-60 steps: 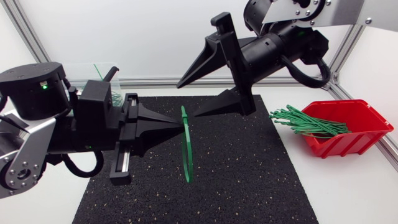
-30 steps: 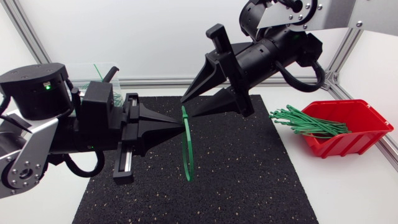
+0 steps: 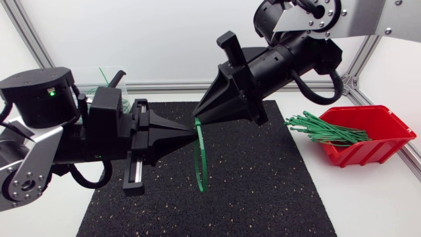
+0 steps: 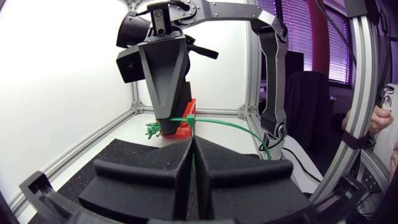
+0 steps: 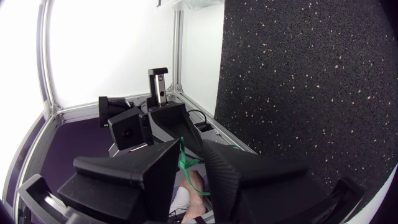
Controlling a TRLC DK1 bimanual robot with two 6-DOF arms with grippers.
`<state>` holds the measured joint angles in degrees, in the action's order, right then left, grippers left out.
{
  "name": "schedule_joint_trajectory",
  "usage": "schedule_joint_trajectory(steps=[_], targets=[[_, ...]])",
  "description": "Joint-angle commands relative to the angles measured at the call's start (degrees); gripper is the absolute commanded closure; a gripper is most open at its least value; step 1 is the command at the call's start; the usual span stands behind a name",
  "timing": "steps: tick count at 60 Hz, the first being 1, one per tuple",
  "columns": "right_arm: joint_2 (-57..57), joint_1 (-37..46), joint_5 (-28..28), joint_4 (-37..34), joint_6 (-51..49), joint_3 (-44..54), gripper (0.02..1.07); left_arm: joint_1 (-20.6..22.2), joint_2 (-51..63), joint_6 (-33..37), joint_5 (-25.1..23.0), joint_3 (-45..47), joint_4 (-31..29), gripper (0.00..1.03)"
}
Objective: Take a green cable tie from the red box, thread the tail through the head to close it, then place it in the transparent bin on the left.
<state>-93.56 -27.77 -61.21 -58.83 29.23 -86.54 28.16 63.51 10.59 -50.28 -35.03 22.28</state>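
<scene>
Green cable tie: loop held above black mat. Left gripper fingers clamped on it. Right gripper fingers, apart a second ago, now closed on its upper end. Threading can likely proceed.

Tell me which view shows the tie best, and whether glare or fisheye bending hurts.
Head view: even light, no glare, green cable tie plain against the mat. Left wrist view: bright backdrop, fisheye bowing, tie a thin arc past the left pincer. Right wrist view: tie mostly hidden by the right pincer.
</scene>
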Motion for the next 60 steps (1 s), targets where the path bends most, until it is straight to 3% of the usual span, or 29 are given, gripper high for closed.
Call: schedule_joint_trajectory(steps=[1, 29, 40, 60], targets=[[2.4, -0.5, 0.7, 1.3, 2.2, 2.1, 0.80, 0.4, 0.3, 1.2, 0.4, -0.5, 0.0, 1.00], [3.4, -1.2, 1.6, 2.5, 2.6, 4.0, 0.88, 1.5, 0.5, 1.4, 1.8, -0.7, 0.0, 1.00], [5.0, -1.2, 3.7, 6.1, 5.0, 5.2, 1.01, 1.9, 0.4, 1.3, 1.9, -0.5, 0.0, 1.00], [6.1, -1.9, 7.0, 10.6, 6.5, 7.0, 1.01, 3.4, -0.4, 1.5, 2.6, -0.4, -0.7, 1.00]])
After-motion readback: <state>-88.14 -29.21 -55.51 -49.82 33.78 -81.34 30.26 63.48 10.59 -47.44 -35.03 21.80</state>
